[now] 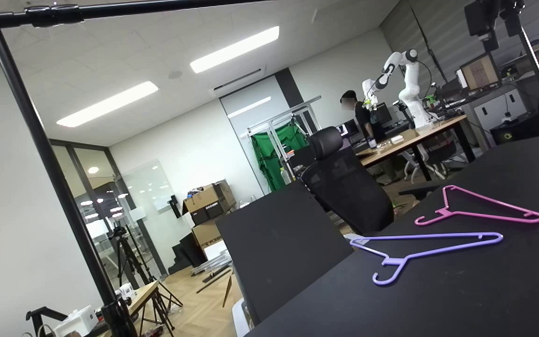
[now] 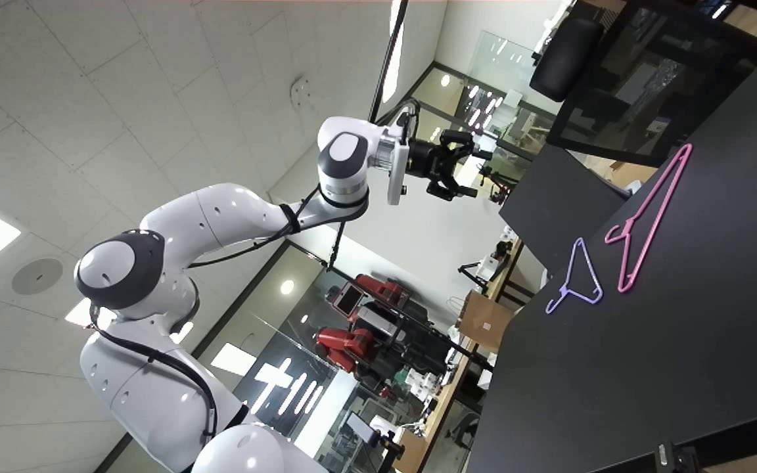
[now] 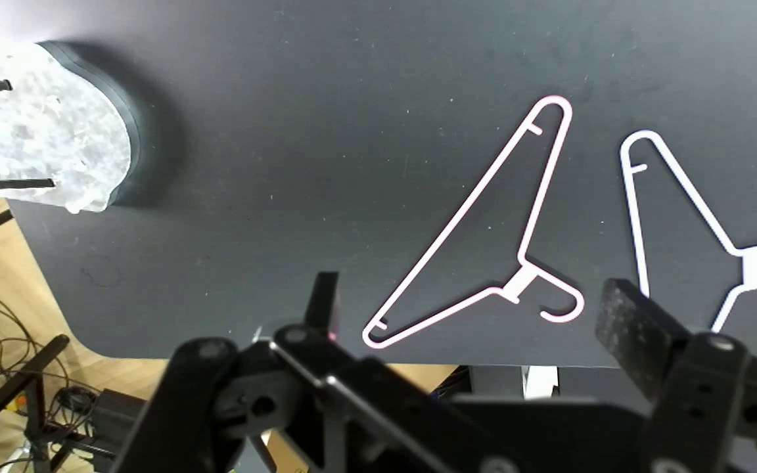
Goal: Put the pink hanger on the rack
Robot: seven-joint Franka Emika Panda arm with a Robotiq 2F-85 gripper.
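The pink hanger lies flat on the black table in both exterior views (image 1: 445,212) (image 2: 627,228) and in the wrist view (image 3: 521,282), where it looks whitish pink. My gripper (image 2: 476,173) is open and empty, held in the air apart from the table and the hanger. In the wrist view the two fingers (image 3: 470,305) stand wide apart, and the hanger's hook and lower half show between them, with the table beneath. The rack of black tubes shows its upright pole and top bar (image 2: 388,62) in an exterior view (image 1: 46,150); thin black tubes also pass behind my arm.
A lavender-purple hanger (image 1: 395,260) lies beside the pink one, also in the wrist view (image 3: 754,268). A black office chair (image 1: 349,187) and dark panel (image 1: 283,248) stand at the table edge. A white rounded base (image 3: 43,131) sits on the table. Another white arm (image 1: 410,84) stands far behind.
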